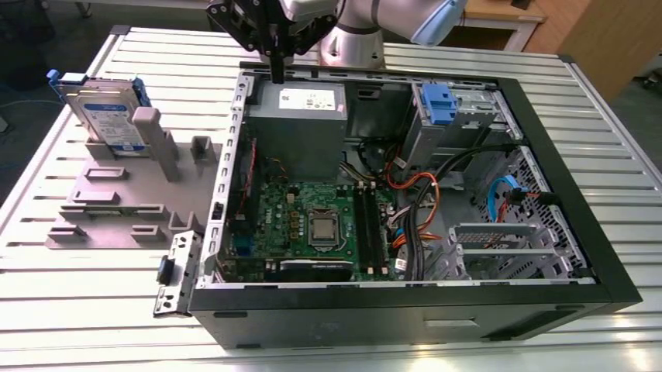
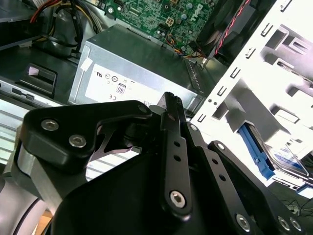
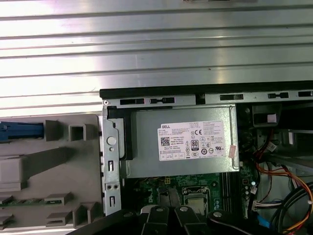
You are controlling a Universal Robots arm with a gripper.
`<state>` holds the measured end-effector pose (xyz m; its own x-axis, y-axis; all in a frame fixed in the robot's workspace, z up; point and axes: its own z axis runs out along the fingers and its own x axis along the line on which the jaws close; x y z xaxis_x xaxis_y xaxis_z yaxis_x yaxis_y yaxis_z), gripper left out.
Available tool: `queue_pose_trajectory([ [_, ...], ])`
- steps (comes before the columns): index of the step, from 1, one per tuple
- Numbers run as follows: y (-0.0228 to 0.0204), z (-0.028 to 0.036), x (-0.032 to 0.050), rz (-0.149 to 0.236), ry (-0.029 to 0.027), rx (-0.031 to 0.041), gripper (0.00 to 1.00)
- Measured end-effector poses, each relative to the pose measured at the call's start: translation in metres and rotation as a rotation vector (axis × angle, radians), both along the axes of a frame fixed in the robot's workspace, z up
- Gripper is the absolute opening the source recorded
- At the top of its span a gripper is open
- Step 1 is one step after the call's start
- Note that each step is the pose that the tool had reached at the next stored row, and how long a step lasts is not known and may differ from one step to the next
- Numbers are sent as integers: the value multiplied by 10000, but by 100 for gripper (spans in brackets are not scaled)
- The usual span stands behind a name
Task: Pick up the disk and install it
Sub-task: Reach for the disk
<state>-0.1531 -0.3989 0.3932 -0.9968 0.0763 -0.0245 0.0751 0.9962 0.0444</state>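
Ribbed bright metal table [image 1: 93, 310], matt grey plastic holder [image 1: 108, 198], disk [image 1: 104, 112] with blue plastic frame, matt black claw [image 1: 277, 76].

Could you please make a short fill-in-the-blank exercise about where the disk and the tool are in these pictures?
1. The disk sits in a carrier of ___ plastic.
2. The disk stands upright on the grey holder, on the exterior view's ___ of the computer case.
3. The tool hangs near the power supply and holds ___.
4. The power supply's label is ___ in colour.
Missing words: blue; left; nothing; white.
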Motion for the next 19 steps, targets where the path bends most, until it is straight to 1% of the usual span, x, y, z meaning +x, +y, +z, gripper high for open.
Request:
queue_pose_trajectory([
  [13, 3, 0, -61, 1, 0, 0, 11],
  [19, 23, 0, -90, 1, 0, -1, 11],
])
